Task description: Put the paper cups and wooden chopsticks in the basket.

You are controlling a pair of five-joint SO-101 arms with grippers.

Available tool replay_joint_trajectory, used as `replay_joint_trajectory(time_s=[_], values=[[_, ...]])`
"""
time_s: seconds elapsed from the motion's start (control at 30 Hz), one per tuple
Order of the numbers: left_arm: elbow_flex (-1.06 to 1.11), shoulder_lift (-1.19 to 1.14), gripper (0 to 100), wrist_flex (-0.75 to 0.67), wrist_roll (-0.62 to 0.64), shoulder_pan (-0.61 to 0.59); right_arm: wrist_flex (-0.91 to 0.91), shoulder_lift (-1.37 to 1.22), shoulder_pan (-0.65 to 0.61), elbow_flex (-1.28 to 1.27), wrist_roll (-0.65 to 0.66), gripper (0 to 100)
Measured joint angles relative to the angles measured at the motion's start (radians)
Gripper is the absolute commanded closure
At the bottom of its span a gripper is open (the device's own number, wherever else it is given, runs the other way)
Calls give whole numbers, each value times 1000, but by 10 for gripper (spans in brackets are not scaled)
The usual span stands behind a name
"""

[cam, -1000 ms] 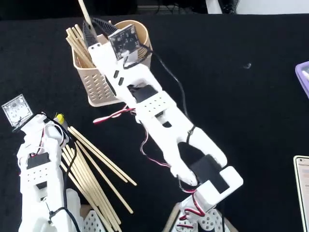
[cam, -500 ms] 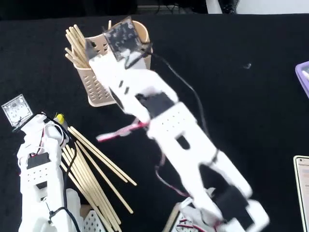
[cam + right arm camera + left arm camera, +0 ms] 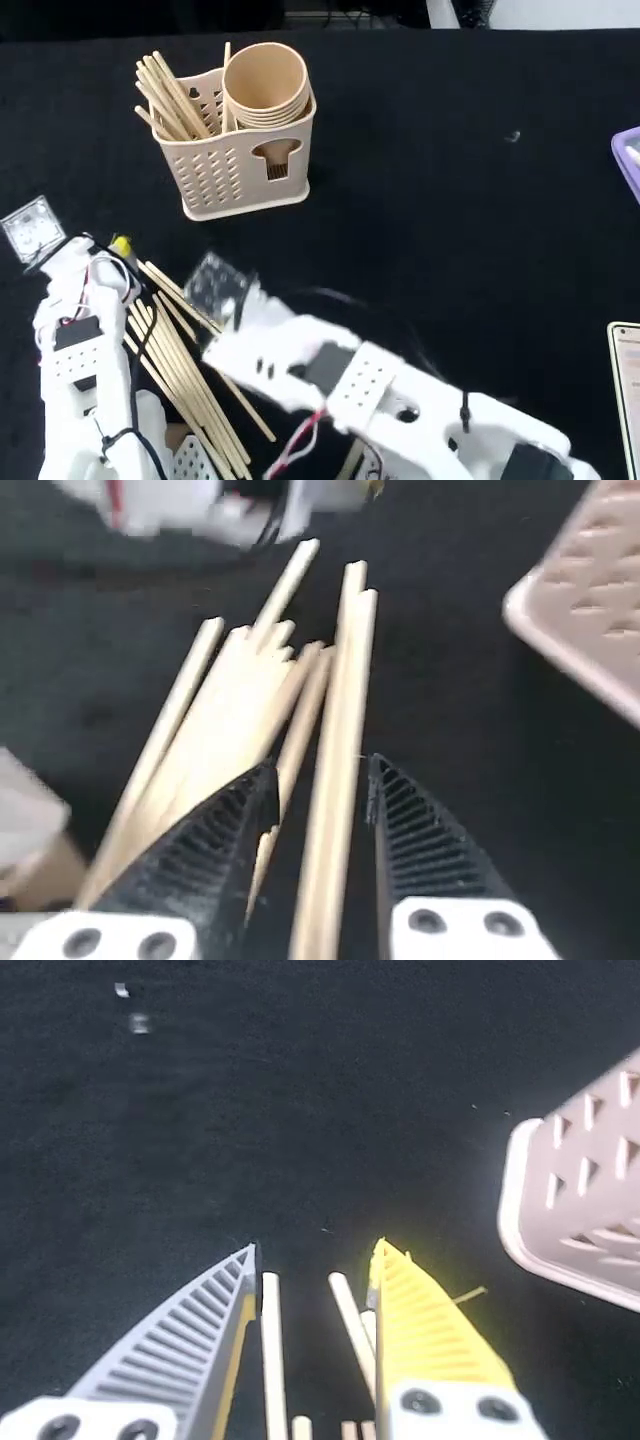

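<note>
1. Wooden chopsticks [image 3: 250, 680] run lengthwise straight out from your right claw [image 3: 320, 770]. Its jaws stand part open astride one or two sticks and grip nothing.
2. Your left claw [image 3: 314, 1250] is likewise open and empty, with stick ends lying between its jaws.
3. The loose pile is pale, thin, straight wood, fanned near the front-left corner of the black bench [image 3: 450, 200].
4. Toward the back-left stands the perforated plastic basket [image 3: 235, 170], holding stacked paper cups [image 3: 265, 80] and more sticks.
</note>
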State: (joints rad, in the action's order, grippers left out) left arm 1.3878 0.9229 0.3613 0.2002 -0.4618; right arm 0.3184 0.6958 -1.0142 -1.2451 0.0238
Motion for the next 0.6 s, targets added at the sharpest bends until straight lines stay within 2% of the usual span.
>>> replay_joint_trajectory(time_s=[0.13,0.37,0.6], values=[[0,0,813,0,35,-57,-72,-25,-104,-25,-74,843],[0,0,813,0,161,-224,-83,-270,-164,51,-149,667],[0,0,813,0,170,-276,-83,-488,-212,166,-224,652]])
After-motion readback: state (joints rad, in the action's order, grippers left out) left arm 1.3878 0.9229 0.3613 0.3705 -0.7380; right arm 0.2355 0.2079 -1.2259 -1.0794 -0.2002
